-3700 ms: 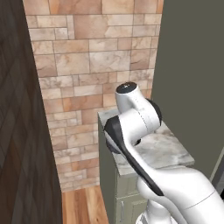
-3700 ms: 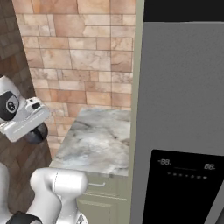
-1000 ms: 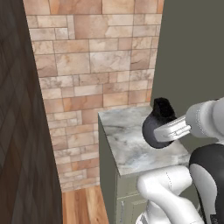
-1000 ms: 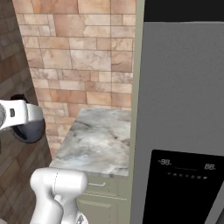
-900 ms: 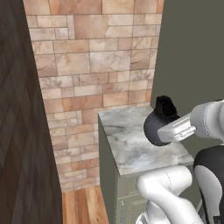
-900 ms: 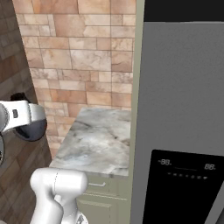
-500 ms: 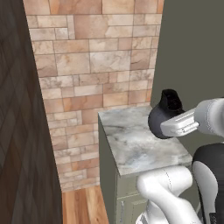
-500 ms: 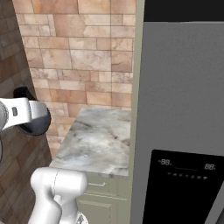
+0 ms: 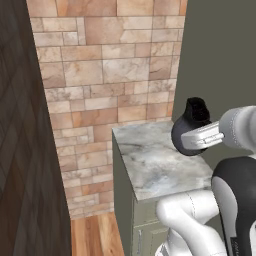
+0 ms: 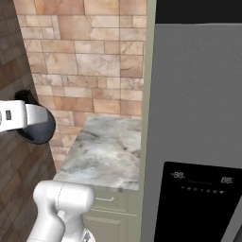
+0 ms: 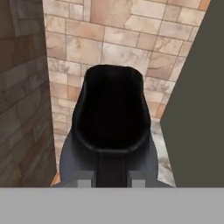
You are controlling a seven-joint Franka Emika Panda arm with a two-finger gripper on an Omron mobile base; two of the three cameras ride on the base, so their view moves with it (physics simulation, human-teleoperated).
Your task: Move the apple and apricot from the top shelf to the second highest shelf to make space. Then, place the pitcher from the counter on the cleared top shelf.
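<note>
Pitcher (image 11: 111, 127) in pincer (image 11: 112, 177), fingertips mostly hidden, above counter (image 9: 155, 160).

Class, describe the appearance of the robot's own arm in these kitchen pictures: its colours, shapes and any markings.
The arm has smooth, rounded, glossy white tube-like segments joined by dark grey-black ball-like joints. In the left base view a black section sits at the lower right. A few small dark marks show on a white link. No cables show.

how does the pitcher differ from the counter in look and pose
The pitcher is dark blue-grey and round-bellied; the counter is a pale, marbled, flat slab. The pitcher hangs in the gripper, off the counter, which lies level on green cabinets. Nothing plainly shared.
</note>
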